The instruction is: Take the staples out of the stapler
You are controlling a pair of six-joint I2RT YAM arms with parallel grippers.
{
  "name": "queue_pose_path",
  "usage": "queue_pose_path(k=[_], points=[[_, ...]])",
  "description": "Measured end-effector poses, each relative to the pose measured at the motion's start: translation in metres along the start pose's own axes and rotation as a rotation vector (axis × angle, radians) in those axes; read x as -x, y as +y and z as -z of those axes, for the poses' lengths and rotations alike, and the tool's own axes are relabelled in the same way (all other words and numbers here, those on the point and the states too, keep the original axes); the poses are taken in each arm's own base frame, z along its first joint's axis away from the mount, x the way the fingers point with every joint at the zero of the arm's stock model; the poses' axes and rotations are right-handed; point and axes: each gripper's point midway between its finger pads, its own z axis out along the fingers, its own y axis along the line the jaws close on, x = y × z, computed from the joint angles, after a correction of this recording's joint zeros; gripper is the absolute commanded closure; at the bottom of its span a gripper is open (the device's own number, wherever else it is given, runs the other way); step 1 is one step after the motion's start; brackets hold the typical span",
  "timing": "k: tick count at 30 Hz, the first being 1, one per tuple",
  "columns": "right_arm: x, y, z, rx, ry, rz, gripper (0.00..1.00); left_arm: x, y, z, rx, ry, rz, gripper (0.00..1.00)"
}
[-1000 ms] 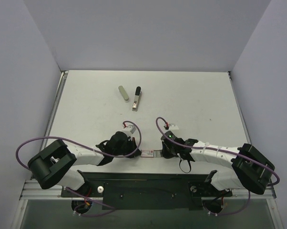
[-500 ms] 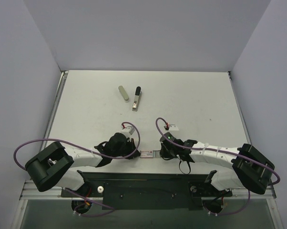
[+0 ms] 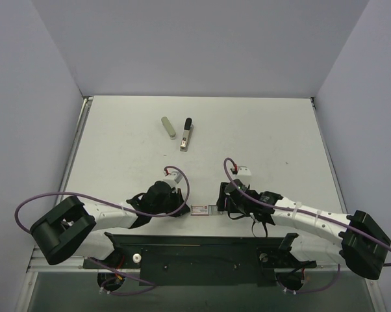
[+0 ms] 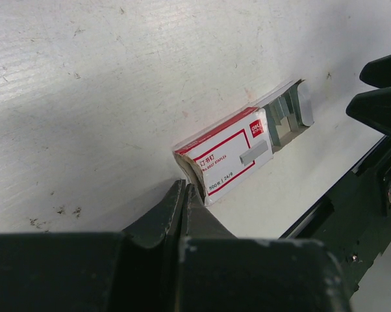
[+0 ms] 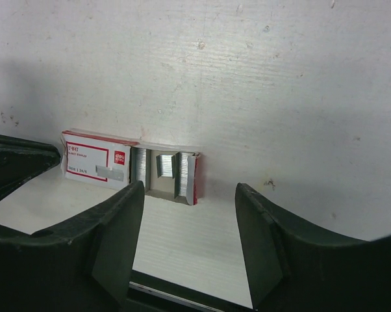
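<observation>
Two arms, left arm and right arm, reach inward along the near edge of the white worktop, facing each other across a red-and-white staple box. The box lies flat just beyond the black base plate. Its inner tray, holding silver staple strips, stands partly out of the sleeve towards the right arm.

The left jaws are closed, tips at the sleeve's far end; whether they pinch the cardboard cannot be told. The right jaws are open and empty, with the tray's end lying ahead of the gap between them.

The stapler lies well apart from both arms, towards the far side of the worktop, black end pointing away. An olive-grey bar lies just to its left, not touching it. Nothing lies between the stapler and the arms.
</observation>
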Motion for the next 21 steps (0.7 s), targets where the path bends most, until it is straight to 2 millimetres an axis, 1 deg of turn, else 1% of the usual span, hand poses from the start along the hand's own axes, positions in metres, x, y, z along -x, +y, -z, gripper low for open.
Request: queue_pose_path(k=[7, 10, 15, 16, 19, 20, 21], points=[[-0.003, 0.009, 0.0, 0.047, 0.017, -0.021, 0.41, 0.0, 0.001, 0.001, 0.004, -0.001, 0.0, 1.0], [-0.006, 0.013, -0.003, 0.076, 0.027, -0.044, 0.4, 0.0, 0.001, 0.001, 0.004, -0.001, 0.0, 1.0], [-0.014, 0.013, -0.01, 0.096, 0.054, -0.082, 0.41, 0.0, 0.001, 0.001, 0.004, 0.0, 0.0, 1.0], [-0.015, 0.013, -0.01, 0.098, 0.056, -0.086, 0.42, 0.0, 0.001, 0.001, 0.004, -0.001, 0.001, 1.0], [-0.015, 0.013, -0.013, 0.108, 0.052, -0.111, 0.56, -0.001, 0.001, 0.001, 0.005, 0.001, 0.001, 1.0], [-0.016, 0.012, -0.013, 0.11, 0.05, -0.117, 0.69, -0.001, 0.001, 0.001, 0.005, 0.001, 0.001, 1.0], [-0.017, 0.01, -0.014, 0.109, 0.048, -0.125, 0.77, -0.001, 0.001, 0.001, 0.005, 0.001, 0.0, 1.0]])
